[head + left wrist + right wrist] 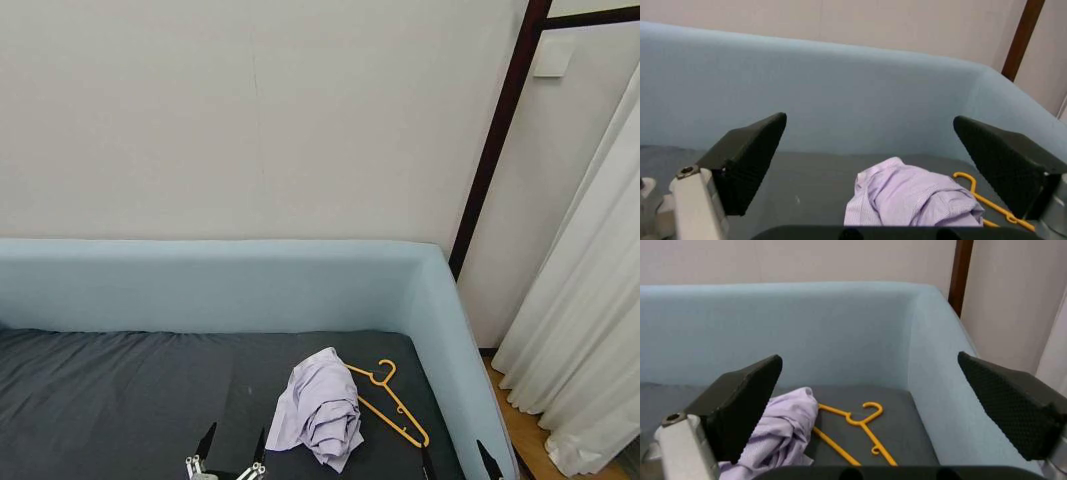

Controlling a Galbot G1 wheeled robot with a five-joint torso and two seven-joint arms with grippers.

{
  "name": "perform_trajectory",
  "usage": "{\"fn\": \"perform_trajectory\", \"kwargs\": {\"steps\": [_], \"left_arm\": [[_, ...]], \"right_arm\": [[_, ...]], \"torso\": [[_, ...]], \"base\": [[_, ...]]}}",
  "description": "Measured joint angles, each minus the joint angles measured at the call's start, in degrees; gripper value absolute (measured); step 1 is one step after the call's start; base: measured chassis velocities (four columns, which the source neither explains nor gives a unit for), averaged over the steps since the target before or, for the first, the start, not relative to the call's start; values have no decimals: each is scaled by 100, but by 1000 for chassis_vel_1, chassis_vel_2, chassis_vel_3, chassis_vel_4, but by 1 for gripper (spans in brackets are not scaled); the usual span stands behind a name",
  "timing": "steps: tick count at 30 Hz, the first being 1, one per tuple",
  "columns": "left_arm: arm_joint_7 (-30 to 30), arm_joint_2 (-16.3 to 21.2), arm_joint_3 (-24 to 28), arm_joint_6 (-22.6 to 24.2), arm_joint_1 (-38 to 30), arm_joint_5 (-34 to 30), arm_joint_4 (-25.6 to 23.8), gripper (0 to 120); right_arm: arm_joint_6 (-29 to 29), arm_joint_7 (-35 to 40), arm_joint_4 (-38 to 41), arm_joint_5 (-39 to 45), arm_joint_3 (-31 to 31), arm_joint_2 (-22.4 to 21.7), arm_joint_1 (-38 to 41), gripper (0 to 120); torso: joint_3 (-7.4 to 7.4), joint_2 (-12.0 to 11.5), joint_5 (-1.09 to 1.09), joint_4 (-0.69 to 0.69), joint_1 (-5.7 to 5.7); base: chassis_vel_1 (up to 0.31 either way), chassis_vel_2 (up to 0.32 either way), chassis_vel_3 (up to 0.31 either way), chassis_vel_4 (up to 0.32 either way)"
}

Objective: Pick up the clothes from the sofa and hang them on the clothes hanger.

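Mostly dark seat (120,400), pale-blue sofa (200,285), white wall (250,120), curtain (590,340) rightward.

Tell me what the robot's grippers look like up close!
Both look alike. The left gripper and right gripper each have two black, wedge-shaped fingers with a bumpy dotted texture, fixed onto pale silver-grey metal bases with a small round screw.

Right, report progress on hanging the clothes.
Done: nothing yet. The lilac shirt lies crumpled on the sofa seat, against the orange hanger. In hand: nothing; the left gripper and right gripper hover open near the seat's front edge, both empty. Left: pick up the shirt and put it on the hanger.
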Motion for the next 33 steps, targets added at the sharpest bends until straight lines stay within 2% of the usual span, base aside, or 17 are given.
{"fn": "perform_trajectory", "kwargs": {"steps": [15, 18, 19, 21, 23, 24, 26, 28, 30, 33], "left_arm": [[-18, -14, -41, -129, -17, 6, 242, 99], [-21, -8, -88, -179, 19, 24, 327, 99], [-21, -8, -88, -179, 19, 24, 327, 99], [-23, -3, -79, -199, 15, 46, 395, 99], [-48, 9, -34, -201, -5, 49, 470, 99], [-66, -7, -21, -203, 16, 49, 500, 99], [-70, -20, -16, -208, 35, 60, 515, 99], [-83, -66, -21, -232, 79, 151, 551, 100], [-86, -74, -23, -231, 78, 167, 551, 100], [-82, -100, -26, -221, 78, 200, 551, 99]], "right_arm": [[-125, 13, -29, -38, 3, -172, -28, 100], [-553, 292, -26, 329, -214, -547, 64, 100], [-553, 292, -26, 329, -214, -547, 64, 100], [-840, 407, 37, 653, -270, -782, 123, 100], [-1186, 517, 86, 995, -302, -1090, 197, 100], [-1421, 588, 101, 1165, -342, -1345, 302, 100], [-1569, 617, 101, 1238, -375, -1513, 395, 100], [-2055, 641, -155, 1298, -640, -2322, 951, 100], [-2148, 642, -243, 1306, -725, -2491, 1113, 100], [-2377, 599, -631, 1323, -1075, -3115, 1783, 100]], "torso": [[0, 0, 0, -1, 0], [0, 0, 2, 0, 0], [0, 0, 2, 0, 0], [0, 0, 1, 2, 0], [0, 0, 1, -4, 0], [0, 0, 0, -2, 0], [0, 0, 0, 0, 0], [0, 0, 2, 0, 0], [0, 0, 2, -1, 0], [1, 0, 2, 1, 0]], "base": [[0, 0, 0, 0], [0, 0, 0, 0], [0, 0, 0, 0], [0, 0, 0, 0], [0, 0, 0, 0], [0, 0, 0, 0], [0, 0, 0, 0], [0, 0, 0, 0], [0, 0, 0, 0], [0, 0, 0, 0]]}}
